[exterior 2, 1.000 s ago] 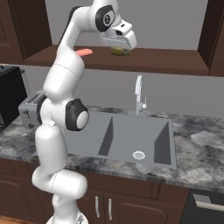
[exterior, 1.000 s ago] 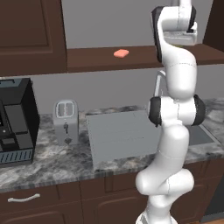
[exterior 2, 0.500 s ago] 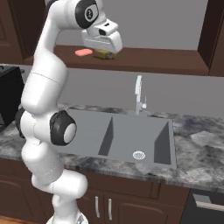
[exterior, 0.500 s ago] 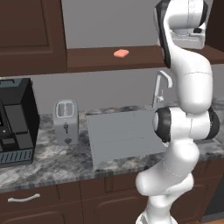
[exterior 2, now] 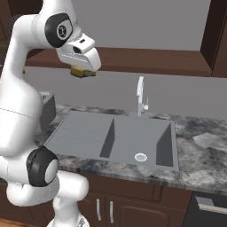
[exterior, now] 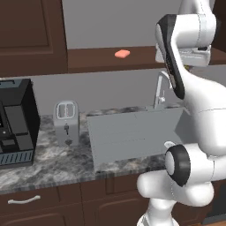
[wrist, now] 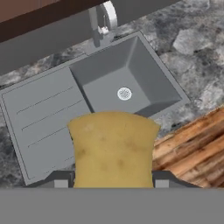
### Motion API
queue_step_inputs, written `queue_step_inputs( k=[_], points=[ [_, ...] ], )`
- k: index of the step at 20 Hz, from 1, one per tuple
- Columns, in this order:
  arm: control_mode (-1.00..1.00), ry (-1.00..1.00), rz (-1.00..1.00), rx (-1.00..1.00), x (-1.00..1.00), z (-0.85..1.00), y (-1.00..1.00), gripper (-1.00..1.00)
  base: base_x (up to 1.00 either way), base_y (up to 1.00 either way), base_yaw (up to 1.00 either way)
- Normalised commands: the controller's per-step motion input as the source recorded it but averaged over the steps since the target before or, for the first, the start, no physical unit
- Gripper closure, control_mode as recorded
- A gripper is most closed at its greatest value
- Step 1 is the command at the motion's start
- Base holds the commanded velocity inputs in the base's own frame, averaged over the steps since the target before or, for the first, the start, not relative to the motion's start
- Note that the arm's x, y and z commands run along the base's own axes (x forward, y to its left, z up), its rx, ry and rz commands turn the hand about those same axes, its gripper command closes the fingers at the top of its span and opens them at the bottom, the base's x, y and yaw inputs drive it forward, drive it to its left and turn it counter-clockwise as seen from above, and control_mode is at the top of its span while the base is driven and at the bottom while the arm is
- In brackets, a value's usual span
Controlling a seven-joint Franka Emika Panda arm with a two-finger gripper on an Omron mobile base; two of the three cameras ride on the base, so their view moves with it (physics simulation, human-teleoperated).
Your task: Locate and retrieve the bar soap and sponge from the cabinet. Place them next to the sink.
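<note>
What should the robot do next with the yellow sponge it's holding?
Probably lower it to the counter beside the sink and let go. The gripper is shut on the sponge, high over the sink's ribbed side, and the soap sits on the cabinet shelf, waiting its turn.

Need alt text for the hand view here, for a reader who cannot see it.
A yellow sponge held in the gripper, jaws shut on it, hangs high above a grey sink with a ribbed drainboard, a round drain and a silver faucet. Mottled grey stone counter surrounds the sink, with wood floor at lower right.
</note>
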Motion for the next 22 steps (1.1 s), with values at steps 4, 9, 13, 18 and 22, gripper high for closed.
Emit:
queue_step_inputs(
  k=[4, 9, 13, 18, 22],
  points=[
    [-1.00, -0.07, 0.11, 0.00, -0.97, -0.21, 0.42, 1.00, 0.00, 0.00, 0.00],
    [-1.00, 0.00, 0.10, 0.00, -0.62, -0.15, 0.52, 1.00, 0.00, 0.00, 0.00],
    [-1.00, 0.00, 0.10, 0.00, -0.45, -0.08, 0.37, 1.00, 0.00, 0.00, 0.00],
    [-1.00, 0.00, 0.07, 0.00, -0.35, -0.17, 0.49, 1.00, 0.00, 0.00, 0.00],
    [-1.00, 0.00, 0.04, -0.01, -0.28, -0.25, 0.72, 1.00, 0.00, 0.00, 0.00]
  ],
)
